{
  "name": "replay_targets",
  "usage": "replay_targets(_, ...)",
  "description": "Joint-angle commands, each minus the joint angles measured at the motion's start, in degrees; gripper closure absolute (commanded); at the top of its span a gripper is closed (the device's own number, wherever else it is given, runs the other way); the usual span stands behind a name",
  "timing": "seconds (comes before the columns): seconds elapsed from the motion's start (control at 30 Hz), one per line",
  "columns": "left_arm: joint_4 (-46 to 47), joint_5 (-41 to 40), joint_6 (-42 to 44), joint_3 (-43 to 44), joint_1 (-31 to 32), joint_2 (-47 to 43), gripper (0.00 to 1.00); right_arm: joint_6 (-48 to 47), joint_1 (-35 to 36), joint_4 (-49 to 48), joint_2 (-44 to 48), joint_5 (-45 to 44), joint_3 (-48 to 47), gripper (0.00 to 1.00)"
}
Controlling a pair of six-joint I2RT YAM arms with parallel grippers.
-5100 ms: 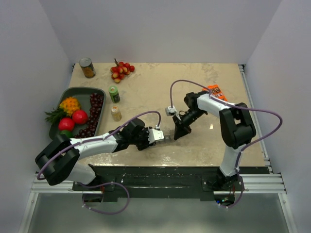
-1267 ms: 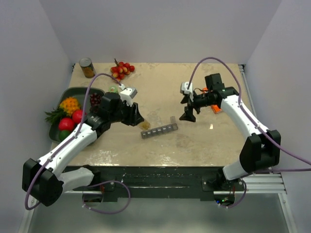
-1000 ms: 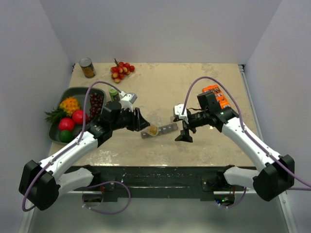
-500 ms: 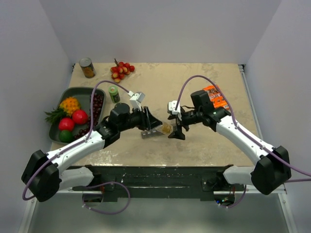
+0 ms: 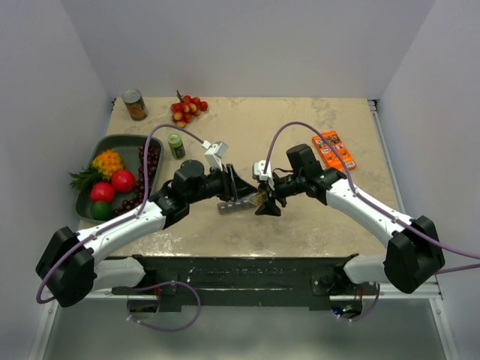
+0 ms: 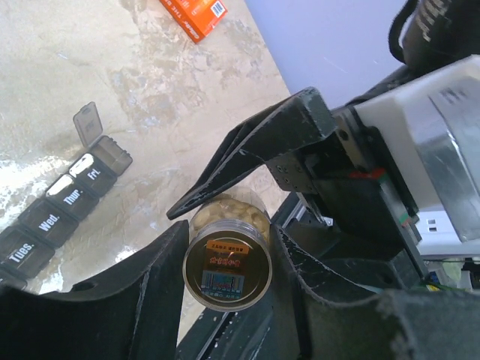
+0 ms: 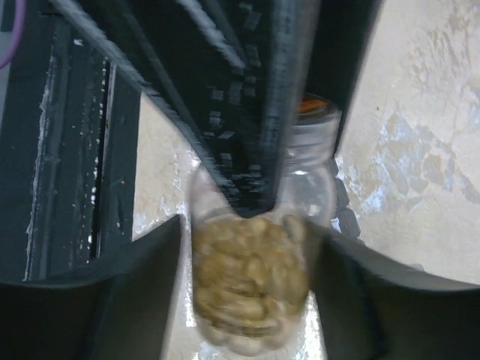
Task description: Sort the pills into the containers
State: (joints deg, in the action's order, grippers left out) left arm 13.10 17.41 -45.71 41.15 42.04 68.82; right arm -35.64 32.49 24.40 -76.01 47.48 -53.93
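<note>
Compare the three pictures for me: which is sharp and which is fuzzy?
Right wrist: all smeared, the pills a soft tan blur. Left wrist: crisp, the bottle sharp and the pillbox day names readable. Top: even light, soft shadows.

Counter (image 5: pixel 300 124): beige, mottled stone finish. Bearing:
- tin can (image 5: pixel 134 104), far-left corner
- berries (image 5: pixel 187 109), near the can
- green-capped bottle (image 5: pixel 176 145), upright, beside dark fruit tray (image 5: pixel 124 137)
- orange packet (image 5: pixel 334 149), flat, right side
- grey compartment strip (image 5: pixel 234 206), centre, end lid open, partly hidden
</note>
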Motion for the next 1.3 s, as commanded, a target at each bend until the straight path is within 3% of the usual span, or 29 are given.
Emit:
replay_targets(0.0,6.1,-0.1,-1.3,2.3,0.2,-1.1,1.0,-0.7,0.8,-0.1,-1.4,3.1,-1.3,0.45)
replay_targets(0.03,6.4,0.0,-1.5,2.0,0.1,-1.1,1.0,-0.9,0.9,0.3,-1.6,3.9,-1.9,0.6)
replay_targets(0.17,9.0,1.2,-1.4,0.6,0.1,-2.5,1.0,-4.3,1.2,5.5,-3.1,6.7,-3.8,0.84)
replay_targets(0.23,10.4,1.7,-0.7,-0.4,0.2,-3.4,1.0,-6.4,1.2,7.1,-2.6,7.3,-4.3,0.91)
replay_targets(0.33,10.6,2.0,1.1,-1.5,0.1,-5.8,0.61,-8.4,1.2,9.0,-1.9,8.1,-4.3,1.0)
replay_targets(0.37,10.7,2.1,1.6,-1.7,0.1,-7.0,0.37,-8.7,1.2,9.8,-1.4,8.3,-4.3,1.0)
replay_targets(0.47,8.8,1.8,4.8,-1.8,0.1,-9.9,0.15,-10.1,1.2,10.6,-0.8,8.5,-4.1,1.0)
replay_targets(0.5,6.5,1.5,7.5,-1.5,-0.1,-10.6,0.13,-10.8,1.2,10.9,-0.8,8.4,-4.1,1.0)
replay_targets(0.57,3.6,0.8,11.0,-0.5,-0.5,-13.3,0.1,-11.2,1.2,11.5,-0.6,8.5,-4.1,1.0)
replay_targets(0.7,-4.0,0.6,28.5,0.1,-0.7,-19.6,0.09,-13.6,1.1,13.0,0.2,8.9,-4.1,1.0)
replay_targets(0.87,-0.8,12.4,47.6,-6.3,-0.7,-27.9,0.08,-16.1,1.1,15.0,0.5,9.7,-3.9,1.0)
replay_targets(1.03,-3.6,21.0,54.1,-4.5,-0.6,-23.1,0.11,-17.3,1.2,15.8,0.6,10.2,-4.1,1.0)
replay_targets(1.27,-3.6,24.0,57.6,-1.4,0.6,-13.5,0.16,-17.9,1.2,16.2,0.9,10.4,-3.8,1.0)
